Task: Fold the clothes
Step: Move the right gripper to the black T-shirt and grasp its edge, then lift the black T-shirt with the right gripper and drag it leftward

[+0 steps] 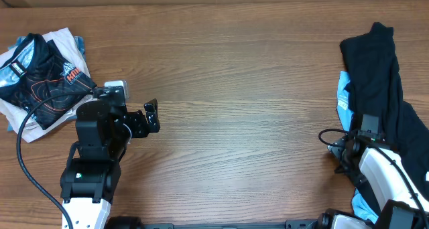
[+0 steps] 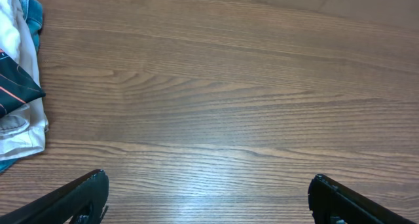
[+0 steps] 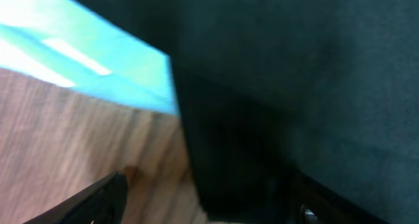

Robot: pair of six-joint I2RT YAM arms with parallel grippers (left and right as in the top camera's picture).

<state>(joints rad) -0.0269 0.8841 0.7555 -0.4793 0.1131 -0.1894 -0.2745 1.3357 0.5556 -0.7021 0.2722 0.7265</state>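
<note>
A large plain black T-shirt (image 1: 377, 71) lies crumpled at the right edge of the table, over a light blue tee (image 1: 344, 95). My right gripper (image 1: 343, 147) is at the black shirt's left edge. In the blurred right wrist view its fingers (image 3: 209, 201) are spread apart, with black fabric (image 3: 294, 86) reaching between them, the light blue tee (image 3: 85, 60) at upper left and bare wood below. My left gripper (image 1: 151, 115) is open and empty over bare wood at the left; its two fingers (image 2: 209, 198) are wide apart.
A pile of other clothes (image 1: 40, 75) sits at the far left: a black printed shirt on white and blue fabric, also showing in the left wrist view (image 2: 16, 99). The wooden table (image 1: 248, 102) runs between the arms. A black cable (image 1: 27, 122) loops by the left arm.
</note>
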